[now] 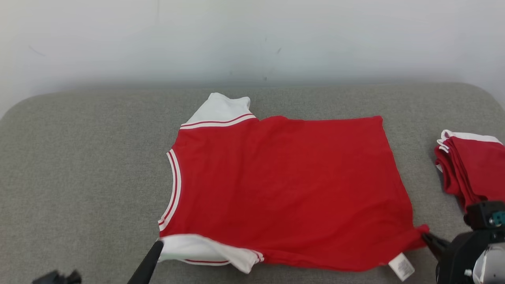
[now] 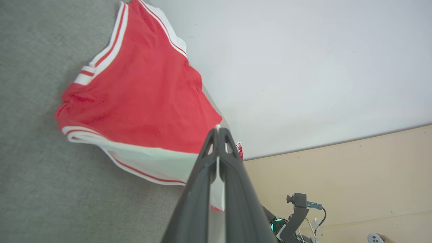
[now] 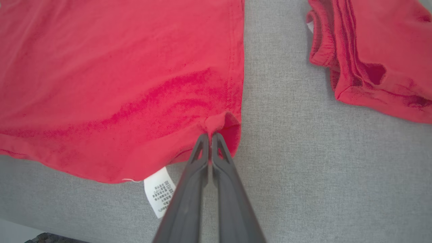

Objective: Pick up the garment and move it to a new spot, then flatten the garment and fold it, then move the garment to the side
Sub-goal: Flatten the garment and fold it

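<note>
Two long-fingered dark claws each pinched one edge of a red shirt (image 1: 284, 189) (image 2: 141, 101) (image 3: 118, 84) of soft knit cloth with white, red-striped sleeves. It lay spread almost flat in the middle of a grey woven fabric cushion (image 1: 79, 165), neckline toward the robot's left and hem toward its right.

The left claw (image 1: 157, 246) (image 2: 217, 131) had its fingers pressed together with hardly any gap. In the left wrist view a thin fold of the near white sleeve (image 1: 205, 248) (image 2: 148, 162) ran up between the two fingers. So this claw was clamped on that sleeve's edge, at the shirt's near left corner.

The right claw (image 1: 423, 236) (image 3: 210, 136) was likewise closed tight. The right wrist view showed it biting a small puckered bunch of red cloth at the near corner of the hem (image 3: 236, 84), and the fabric around the pinch rose in a little ridge.

A white printed care label (image 1: 401, 266) (image 3: 158, 190) stuck out from under the shirt's near edge just beside that claw and lay on the cushion. The far white sleeve (image 1: 221, 110) lay flat, pointing toward a pale plain wall (image 1: 252, 39). To the robot's right, apart from the shirt, a stack of folded red garments (image 1: 469, 165) (image 3: 371, 50) with white trim sat near the cushion's edge.
</note>
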